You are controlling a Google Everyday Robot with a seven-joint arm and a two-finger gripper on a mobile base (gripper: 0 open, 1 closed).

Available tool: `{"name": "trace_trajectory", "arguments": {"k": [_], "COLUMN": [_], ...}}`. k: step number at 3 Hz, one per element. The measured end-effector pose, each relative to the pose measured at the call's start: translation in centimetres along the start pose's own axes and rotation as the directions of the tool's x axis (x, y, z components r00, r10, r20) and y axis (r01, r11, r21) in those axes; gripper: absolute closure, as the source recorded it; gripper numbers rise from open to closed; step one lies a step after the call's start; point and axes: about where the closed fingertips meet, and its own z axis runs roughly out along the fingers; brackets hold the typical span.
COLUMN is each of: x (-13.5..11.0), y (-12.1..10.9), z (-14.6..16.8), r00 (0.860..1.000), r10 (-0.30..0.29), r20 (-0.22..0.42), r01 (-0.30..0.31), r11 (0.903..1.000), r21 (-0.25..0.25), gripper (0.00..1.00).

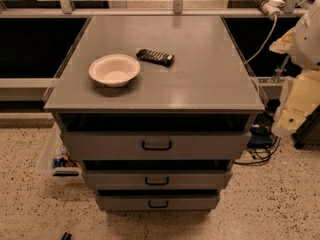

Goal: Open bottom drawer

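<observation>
Task barely started by the look of it: the bottom drawer, lower centre of the frame under the two wider drawers, sits pushed in and its small black loop handle is untouched. The hand seems to be the pale shape at the right edge, mid-height, well apart from the drawer fronts, and I cannot tell whether it is apart or together. Left to do: reach the handle, take hold, pull out; white bowl and dark remote-like item on the worktop are not involved.
</observation>
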Motion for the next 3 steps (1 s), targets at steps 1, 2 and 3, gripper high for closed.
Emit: {"name": "trace_trajectory", "arguments": {"k": [1,2,3], "x": [0.0,-0.2,-1.6], "y": [0.0,0.6,5.5], "z": [0.0,0.4,1.9], "r00": [1.0,1.0,0.99], "r10": [0.0,-0.021,-0.02], "r20": [0.0,0.023,0.139], "r01": [0.0,0.021,0.016], "r11": [1.0,0.9998,0.9993], "r21": [0.0,0.006,0.032], "gripper": [0.0,0.0,0.0]}}
